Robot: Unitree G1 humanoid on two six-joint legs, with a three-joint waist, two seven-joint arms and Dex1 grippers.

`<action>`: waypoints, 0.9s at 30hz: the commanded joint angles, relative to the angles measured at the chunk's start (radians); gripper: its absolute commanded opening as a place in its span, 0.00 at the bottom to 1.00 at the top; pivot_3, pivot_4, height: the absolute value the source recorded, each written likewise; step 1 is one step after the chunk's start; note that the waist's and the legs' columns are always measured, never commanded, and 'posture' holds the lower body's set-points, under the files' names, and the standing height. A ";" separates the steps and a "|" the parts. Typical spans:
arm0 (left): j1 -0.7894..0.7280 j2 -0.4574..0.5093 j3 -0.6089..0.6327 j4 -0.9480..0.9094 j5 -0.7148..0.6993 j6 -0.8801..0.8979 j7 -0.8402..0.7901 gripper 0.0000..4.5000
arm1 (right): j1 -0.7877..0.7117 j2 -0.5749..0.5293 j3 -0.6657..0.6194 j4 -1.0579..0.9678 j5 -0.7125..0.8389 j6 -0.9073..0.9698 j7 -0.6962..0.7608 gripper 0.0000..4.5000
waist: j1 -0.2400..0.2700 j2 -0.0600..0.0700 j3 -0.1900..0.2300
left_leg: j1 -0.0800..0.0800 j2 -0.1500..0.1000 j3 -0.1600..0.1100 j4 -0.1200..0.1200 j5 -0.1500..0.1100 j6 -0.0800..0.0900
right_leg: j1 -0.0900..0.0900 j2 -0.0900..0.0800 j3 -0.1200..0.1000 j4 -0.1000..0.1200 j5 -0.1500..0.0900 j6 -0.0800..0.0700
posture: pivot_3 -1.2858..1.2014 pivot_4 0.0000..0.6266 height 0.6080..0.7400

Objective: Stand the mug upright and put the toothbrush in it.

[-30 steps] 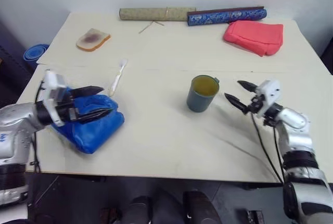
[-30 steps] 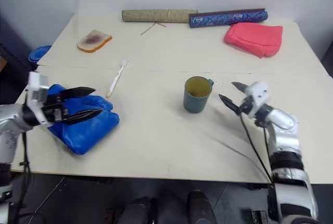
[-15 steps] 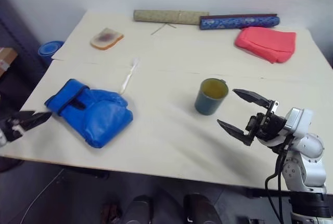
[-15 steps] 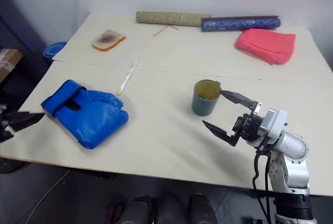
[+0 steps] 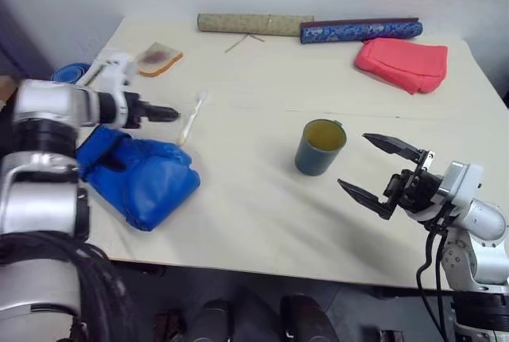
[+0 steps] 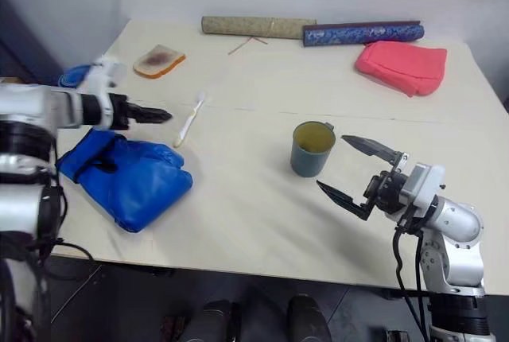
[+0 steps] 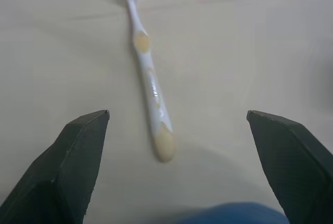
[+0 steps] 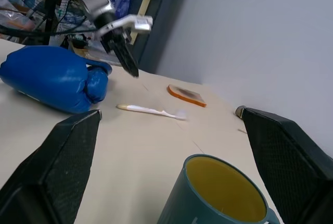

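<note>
Already spread wide and empty, the left gripper (image 7: 177,130) frames the toothbrush (image 7: 148,78) in its wrist view: the handle's butt end lies between the two black fingers (image 7: 78,146), with bare table separating it from each. Seen from the head camera, that gripper hangs just short of the brush, which lies flat on the table (image 5: 262,199) running from about 7 o'clock at the butt to 1 o'clock at the bristles. The blue boxing glove (image 5: 139,179) sits close by at 7 o'clock of the brush.

Over at the right, the right gripper (image 5: 380,169) is likewise released, holding nothing, at about 4 o'clock of the mug (image 5: 320,147) and apart from it. That mug stands upright near the table's middle, yellow inside showing, so the uprighting looks done.

By my judgement the brush is light, stiff and slick, and lies so low that fingers could skate off it; a pinch across the thicker handle just above the butt seems safest.

Its bristled head is blurred at the wrist view's edge. The left fingertips do not touch the table.
</note>
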 commanded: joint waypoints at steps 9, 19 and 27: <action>-0.074 -0.153 0.019 0.257 0.158 -0.185 0.113 0.88 | -0.018 -0.019 -0.030 -0.116 0.040 0.083 -0.097 1.00 | -0.008 -0.002 0.001 | -0.003 0.006 0.006 0.002 0.000 0.000 | -0.008 -0.002 0.000 0.006 0.000 0.000 | 0.52 0.24 1.00; -0.021 -0.173 0.054 0.288 0.212 -0.215 0.155 0.19 | 0.015 -0.026 -0.049 -0.127 0.047 0.088 -0.113 1.00 | -0.004 -0.002 0.001 | -0.003 0.006 0.007 0.004 0.000 0.000 | -0.007 -0.002 0.001 0.008 0.000 0.000 | 0.52 0.24 1.00; 0.002 -0.189 0.242 0.246 0.087 -0.389 0.110 0.06 | 0.057 -0.026 -0.071 -0.118 0.032 0.074 -0.107 1.00 | 0.012 -0.002 0.001 | -0.002 0.006 0.008 0.008 0.000 0.000 | -0.007 -0.002 0.003 0.010 0.000 0.000 | 0.52 0.24 1.00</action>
